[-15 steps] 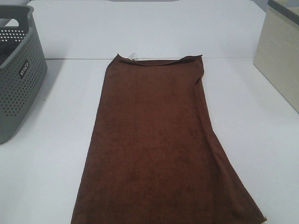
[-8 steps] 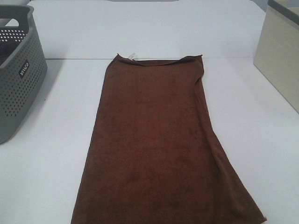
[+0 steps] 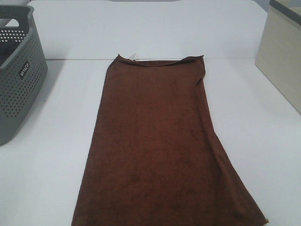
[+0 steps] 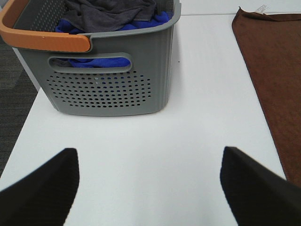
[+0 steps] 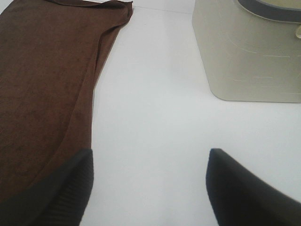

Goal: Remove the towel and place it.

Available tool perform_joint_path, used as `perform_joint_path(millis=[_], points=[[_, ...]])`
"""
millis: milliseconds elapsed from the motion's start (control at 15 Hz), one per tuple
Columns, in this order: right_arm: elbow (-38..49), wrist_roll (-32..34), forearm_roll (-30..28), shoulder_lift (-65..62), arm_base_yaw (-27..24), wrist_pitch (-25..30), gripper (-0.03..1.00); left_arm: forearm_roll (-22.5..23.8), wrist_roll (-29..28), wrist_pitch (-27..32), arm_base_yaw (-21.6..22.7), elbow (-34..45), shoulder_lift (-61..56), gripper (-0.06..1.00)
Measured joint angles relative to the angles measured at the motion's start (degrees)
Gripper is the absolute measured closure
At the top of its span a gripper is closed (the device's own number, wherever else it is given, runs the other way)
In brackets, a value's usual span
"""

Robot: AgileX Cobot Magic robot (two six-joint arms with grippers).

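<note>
the towel [image 3: 157,146] lies flat on the bench [image 3: 47,179]. my left gripper [image 4: 148,181] and right gripper [image 5: 148,181] gape wide, empty; i'd pinch the near corners, lifting evenly.

High view looks down; wrist views share towel [image 3: 155,150]

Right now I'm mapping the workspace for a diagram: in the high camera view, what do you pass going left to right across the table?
grey basket → brown towel → beige bin, all on the white table.
</note>
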Motion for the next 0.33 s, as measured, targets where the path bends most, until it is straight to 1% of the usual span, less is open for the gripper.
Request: perform_joint_path(millis=[333], points=[[0.00, 0.00, 0.00, 0.00, 0.00, -0.06, 0.30, 0.00, 0.00, 0.00, 0.00, 0.00, 0.00, 0.19]])
